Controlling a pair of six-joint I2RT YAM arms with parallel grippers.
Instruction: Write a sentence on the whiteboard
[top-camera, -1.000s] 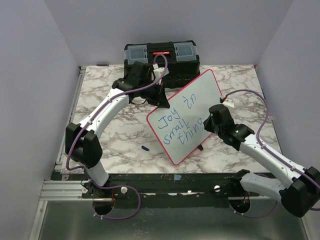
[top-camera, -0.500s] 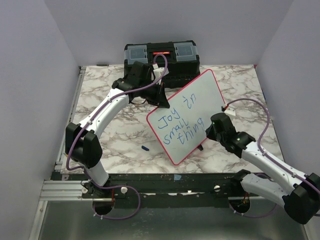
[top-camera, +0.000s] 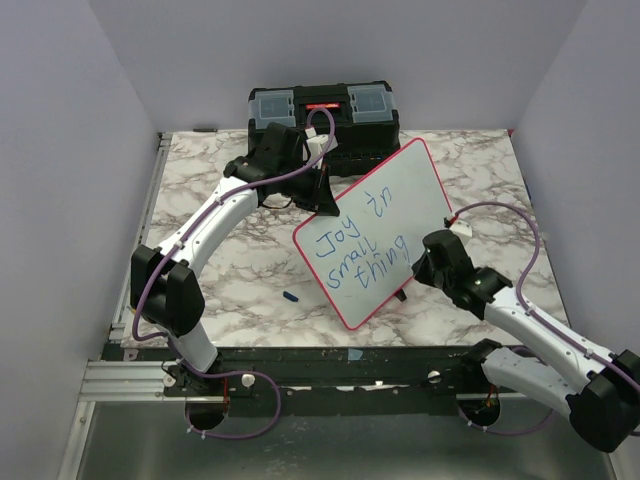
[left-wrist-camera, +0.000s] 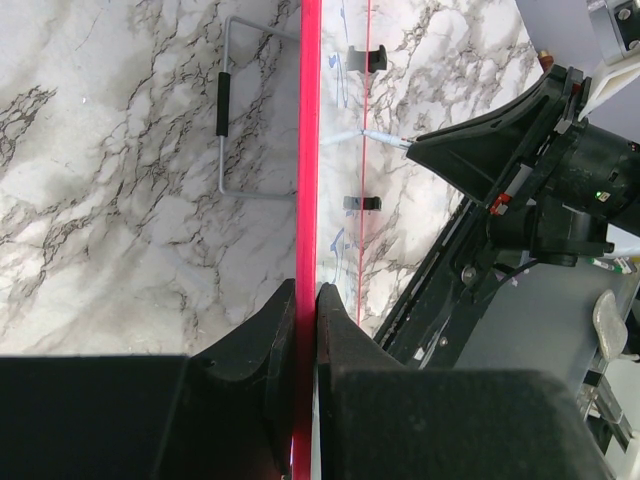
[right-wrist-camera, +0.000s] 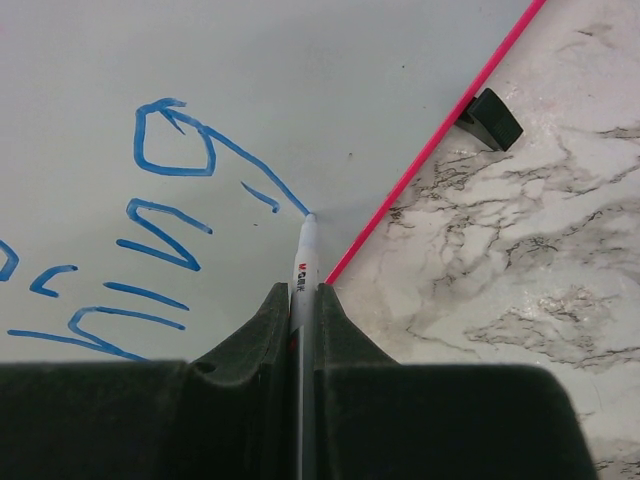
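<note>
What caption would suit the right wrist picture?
Right fingers pinch a marker, its tip on the whiteboard beside blue handwriting.

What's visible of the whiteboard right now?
The whiteboard is a flat white rectangle with a thin red-pink rim, rounded corners and small black feet, set diagonally on the marble table. Blue handwriting reads "Joy in small thing". The left gripper pinches its far-left rim; the marker in the right gripper touches it by the near-right edge.
</note>
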